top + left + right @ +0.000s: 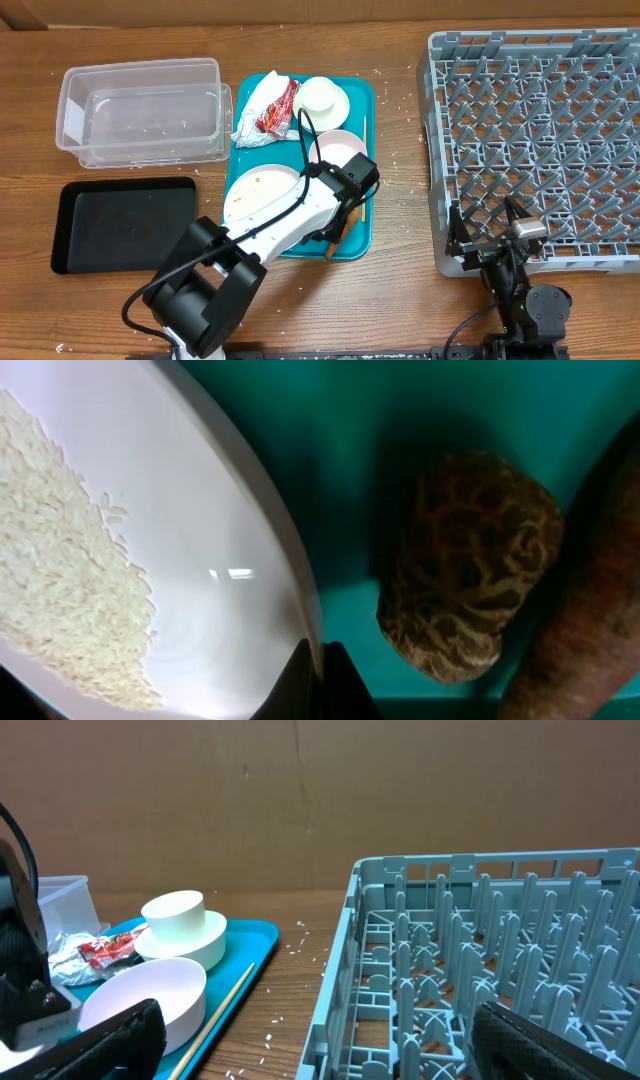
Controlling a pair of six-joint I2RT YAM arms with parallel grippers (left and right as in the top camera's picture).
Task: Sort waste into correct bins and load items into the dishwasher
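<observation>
The large white plate (258, 195) lies on the teal tray (360, 92). In the left wrist view the plate (200, 560) holds loose rice (60, 560). My left gripper (322, 672) is shut on the plate's right rim, and in the overhead view it (338, 208) is at that rim. The brown lumpy food piece (465, 560) and the carrot-like stick (590, 630) lie on the tray just beside it. My right gripper (320, 1055) is open and empty at the front left corner of the grey dish rack (540, 130), and it also shows in the overhead view (487, 228).
A cup (172, 910) stands in a bowl (190, 948), with a second bowl (140, 1000) nearer. A thin wooden stick (225, 1000) lies along the tray's right edge. Napkin (252, 108) and wrapper (278, 108) lie at the tray's back. Clear tub (140, 110) and black tray (120, 225) are at the left.
</observation>
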